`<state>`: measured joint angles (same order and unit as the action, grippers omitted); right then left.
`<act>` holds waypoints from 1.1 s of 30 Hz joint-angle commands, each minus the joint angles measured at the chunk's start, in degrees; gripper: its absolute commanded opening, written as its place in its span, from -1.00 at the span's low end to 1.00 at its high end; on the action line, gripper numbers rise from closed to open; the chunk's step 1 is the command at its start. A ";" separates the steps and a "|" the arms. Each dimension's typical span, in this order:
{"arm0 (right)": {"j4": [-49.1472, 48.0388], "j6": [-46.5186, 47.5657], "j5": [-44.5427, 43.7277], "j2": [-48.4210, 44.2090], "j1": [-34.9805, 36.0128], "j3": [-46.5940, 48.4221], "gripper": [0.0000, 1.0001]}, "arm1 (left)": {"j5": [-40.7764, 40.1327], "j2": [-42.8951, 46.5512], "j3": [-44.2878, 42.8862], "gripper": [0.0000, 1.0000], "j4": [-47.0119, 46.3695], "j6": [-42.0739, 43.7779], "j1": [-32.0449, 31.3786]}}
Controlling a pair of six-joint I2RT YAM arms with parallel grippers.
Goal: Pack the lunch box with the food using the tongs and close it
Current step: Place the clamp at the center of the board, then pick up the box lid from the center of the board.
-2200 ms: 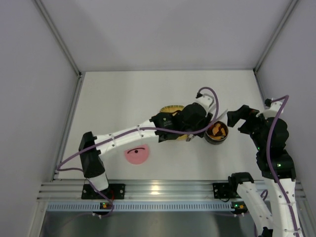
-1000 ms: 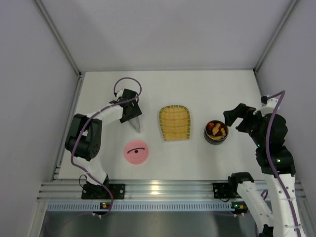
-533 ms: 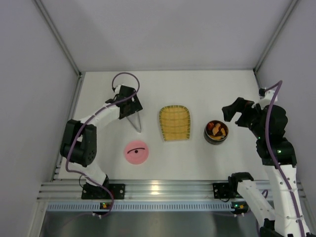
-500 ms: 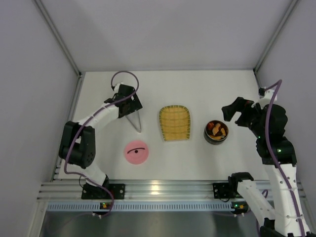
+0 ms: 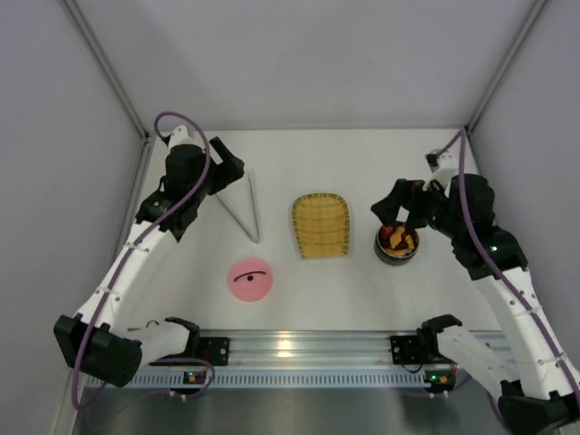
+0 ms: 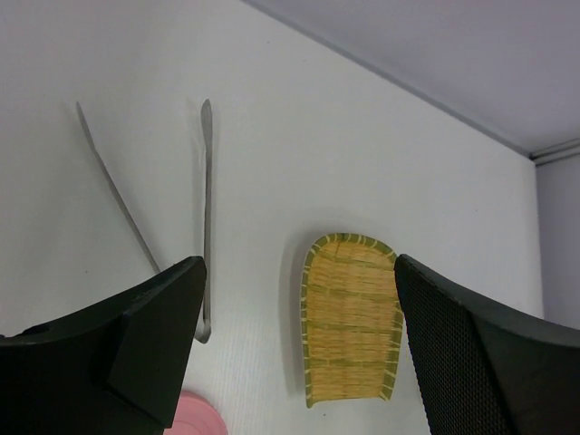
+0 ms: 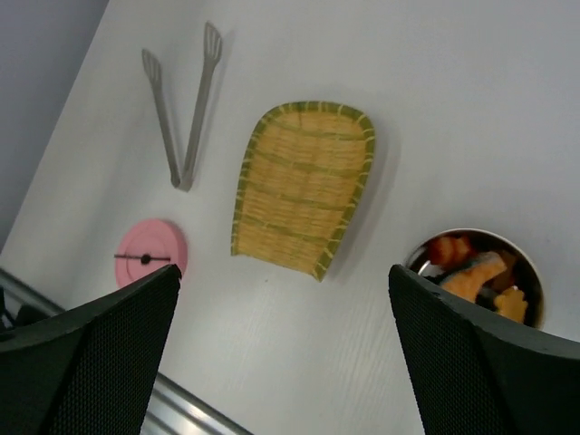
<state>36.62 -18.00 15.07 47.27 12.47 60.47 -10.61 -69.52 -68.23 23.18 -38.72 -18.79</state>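
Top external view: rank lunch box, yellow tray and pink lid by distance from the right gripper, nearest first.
1. lunch box: on the right side, just on the near side of the right gripper.
2. yellow tray: centre of the table.
3. pink lid: left of centre, toward the near edge.

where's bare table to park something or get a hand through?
Free: the far strip between the tray and the back wall; the near strip in front of the tray, between the pink lid and the lunch box. Crowded: the middle row of tongs, tray and lunch box, gaps narrow, with the right gripper hanging by the lunch box.
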 commanded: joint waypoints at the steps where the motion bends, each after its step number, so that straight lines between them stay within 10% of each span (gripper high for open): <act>1: -4.71 2.26 -3.97 6.14 14.47 3.16 0.93 | 2.70 5.25 -3.65 0.80 3.62 1.45 0.24; 8: -18.04 8.85 -13.13 19.08 38.39 1.24 0.96 | 4.46 11.59 -9.38 0.83 8.19 2.95 0.24; 24: -25.82 21.69 -17.97 54.93 52.57 21.78 0.86 | 4.46 17.48 -19.13 0.87 13.38 3.91 0.24; 33: -23.35 20.99 -15.42 58.02 55.47 22.24 0.75 | 4.90 18.01 -19.40 0.89 13.91 4.53 0.24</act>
<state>14.68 2.44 -1.56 104.71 66.13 80.75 -6.59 -52.25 -86.35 37.32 -34.98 -18.79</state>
